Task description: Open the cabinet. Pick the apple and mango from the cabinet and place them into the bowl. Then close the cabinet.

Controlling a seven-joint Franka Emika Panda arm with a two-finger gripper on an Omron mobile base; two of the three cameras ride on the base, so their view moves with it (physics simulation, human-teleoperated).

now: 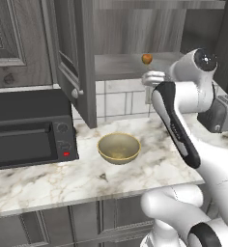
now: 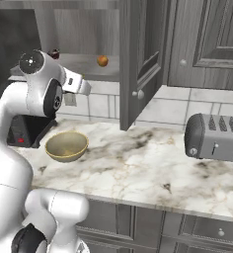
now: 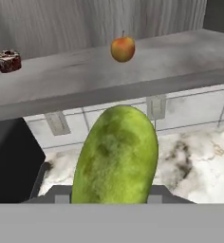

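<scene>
Cabinet [image 1: 72,58] fills the upper part of the left base view, both of its dark grey doors swung open, one at upper left of that frame with its pale knob low on the edge, the other hanging at centre top of the right base view. Its shelf [image 3: 133,71] runs across the upper half of the hand view. Below it the marbled tabletop [image 1: 48,183] spreads across the middle of the left base view, with a black microwave [image 1: 29,130] at left centre and a grey toaster [image 2: 214,136] at right centre of the right base view.

Next in size, the bowl [image 1: 119,147] sits empty at the centre of the left base view, on the tabletop just right of the microwave and below the open shelf.

The mango [image 3: 116,156] takes up the lower centre of the hand view, green and upright, clamped between the fingers [image 3: 109,199], whose tips are hidden behind it; it hangs in front of the shelf edge, above the tabletop.

The apple [image 3: 123,49] rests on the shelf at upper centre of the hand view, well behind the mango. A small dark cupcake [image 3: 8,60] stands on the same shelf at upper left, well apart from the apple.
</scene>
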